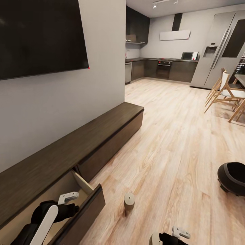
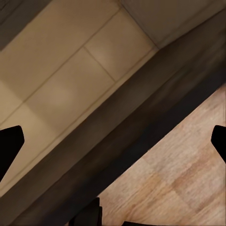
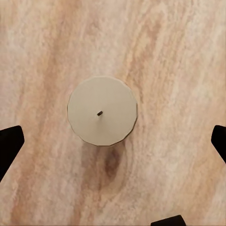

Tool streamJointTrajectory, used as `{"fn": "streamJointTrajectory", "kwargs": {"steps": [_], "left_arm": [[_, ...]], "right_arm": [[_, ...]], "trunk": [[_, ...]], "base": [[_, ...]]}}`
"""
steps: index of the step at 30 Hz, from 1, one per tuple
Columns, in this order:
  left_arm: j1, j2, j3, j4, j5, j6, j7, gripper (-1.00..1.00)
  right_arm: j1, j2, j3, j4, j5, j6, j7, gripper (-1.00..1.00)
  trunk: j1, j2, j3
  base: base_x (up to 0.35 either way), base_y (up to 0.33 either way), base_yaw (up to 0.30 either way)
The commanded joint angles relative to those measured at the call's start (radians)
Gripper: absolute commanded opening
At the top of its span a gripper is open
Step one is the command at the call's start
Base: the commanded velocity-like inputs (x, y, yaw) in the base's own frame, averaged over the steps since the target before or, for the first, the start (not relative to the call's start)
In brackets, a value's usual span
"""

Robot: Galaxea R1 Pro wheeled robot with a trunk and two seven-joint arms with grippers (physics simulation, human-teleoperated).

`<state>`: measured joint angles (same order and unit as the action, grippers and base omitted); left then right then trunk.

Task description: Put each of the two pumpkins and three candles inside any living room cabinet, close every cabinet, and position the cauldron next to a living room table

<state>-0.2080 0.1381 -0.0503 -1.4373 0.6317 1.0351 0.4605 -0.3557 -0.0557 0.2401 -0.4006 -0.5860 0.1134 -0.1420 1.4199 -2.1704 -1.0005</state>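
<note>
Right gripper (image 3: pixel 113 141), jaws wide and empty above the candle (image 3: pixel 102 111), we judge should close across its stiff, light, slightly slick sides at mid-height.

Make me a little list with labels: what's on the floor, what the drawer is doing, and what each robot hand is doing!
candles: two candles standing upright on the wood floor, one seen from straight above in the right wrist view
cauldron: black cauldron on the floor at the right edge
cabinet: long dark cabinet against the wall
drawer: one drawer pulled open, pale inside
left gripper: open, over the open drawer
right gripper: open, above one candle, not touching it
</note>
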Motion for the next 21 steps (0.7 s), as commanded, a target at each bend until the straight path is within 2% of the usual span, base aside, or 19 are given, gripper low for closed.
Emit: {"fn": "streamJointTrajectory", "kwargs": {"steps": [1,13,17,19,21], "left_arm": [[-0.001,0.001,-0.002,-0.001,0.011,0.002,0.01,1.0],[-0.001,-0.014,-0.013,-0.037,0.018,0.012,0.009,1.0],[-0.005,-0.043,-0.016,-0.062,0.018,0.012,0.008,1.0],[-0.03,-0.057,-0.016,-0.068,0.02,0.012,0.007,1.0],[-0.052,-0.068,-0.017,-0.071,0.039,0.012,0.004,1.0]], "right_arm": [[0.0,-0.001,0.008,-0.003,-0.007,0.005,-0.008,1.0],[0.0,0.007,0.008,-0.005,-0.006,0.005,-0.008,1.0],[0.0,0.008,0.008,-0.004,-0.006,0.004,-0.008,1.0],[0.0,0.008,0.008,-0.004,-0.006,0.005,-0.008,1.0],[0.0,0.008,0.008,-0.004,-0.006,0.005,-0.008,1.0]], "trunk": [[0.004,-0.008,-0.004],[0.05,-0.092,-0.042],[0.065,-0.12,-0.054],[0.073,-0.134,-0.06],[0.08,-0.148,-0.067]], "base": [[0.0,0.0,0.0],[0.0,0.0,0.0],[0.0,0.0,0.0],[0.0,0.0,0.0],[0.0,0.0,0.0]]}}
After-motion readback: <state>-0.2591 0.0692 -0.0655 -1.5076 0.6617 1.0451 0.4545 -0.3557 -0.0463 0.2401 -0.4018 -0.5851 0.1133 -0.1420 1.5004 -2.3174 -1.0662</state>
